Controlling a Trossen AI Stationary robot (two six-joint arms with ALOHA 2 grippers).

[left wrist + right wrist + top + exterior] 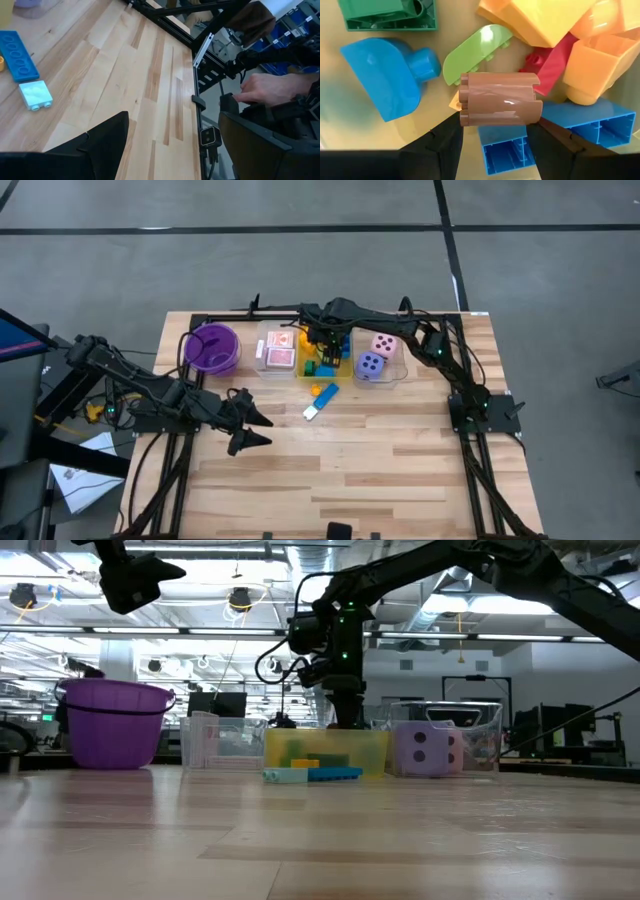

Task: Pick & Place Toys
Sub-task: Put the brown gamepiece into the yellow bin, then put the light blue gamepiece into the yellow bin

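My right gripper (325,345) reaches down into the yellow bin (342,383) and is shut on a brown curved block (500,98). Below it in the bin lie blue (385,85), green (390,15), light green (470,52), red (552,62) and orange blocks (590,65). A blue block (322,407) with a light blue one (309,414) and an orange piece (324,390) lie on the table in front of the bin. Red-and-white cards (281,350) fill a clear bin. The pink die (384,344) and the purple die (371,366) sit in another clear bin. My left gripper (250,430) is open and empty, above the table. My right gripper pinches the brown block by its two short ends (465,112) between the two fingers, only at their free ends. The fingers come from above, pointing down into the yellow bin. The block lies level across the gap, above the blocks in the bin.
A purple round bowl (212,348) stands at the far left of the row of bins. A person's hand (270,87) shows beyond the table's edge in the left wrist view. Bare wooden table (350,470) lies in front of the bins.
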